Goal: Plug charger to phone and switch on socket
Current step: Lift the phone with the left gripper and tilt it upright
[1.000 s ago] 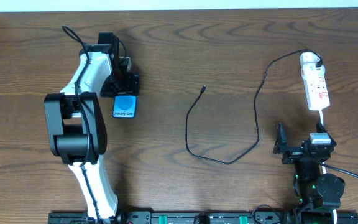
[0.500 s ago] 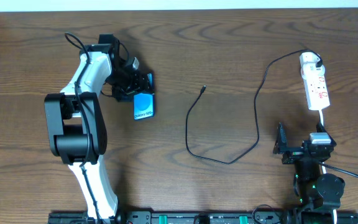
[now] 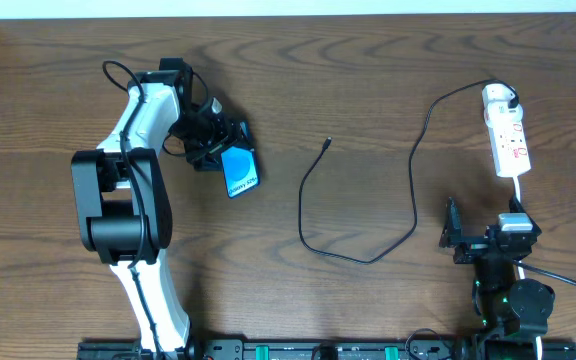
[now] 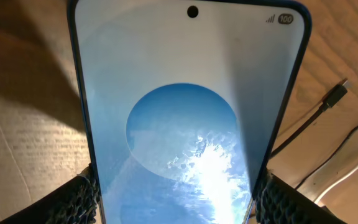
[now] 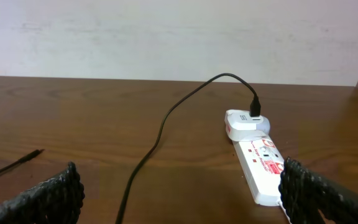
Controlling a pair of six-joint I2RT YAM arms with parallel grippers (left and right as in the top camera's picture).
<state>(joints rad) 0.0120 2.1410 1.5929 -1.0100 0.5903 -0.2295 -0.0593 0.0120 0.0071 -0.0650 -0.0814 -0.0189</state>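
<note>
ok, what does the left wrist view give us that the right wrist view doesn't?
Only left wrist: the phone, screen lit, clamped in the left pincer and filling most of the frame.
Only right wrist: the power strip with the adapter plugged into its far end, and the open right pincer, holding nothing.
Both: the black charger cable, with its plug tip lying loose on the wood table.
</note>
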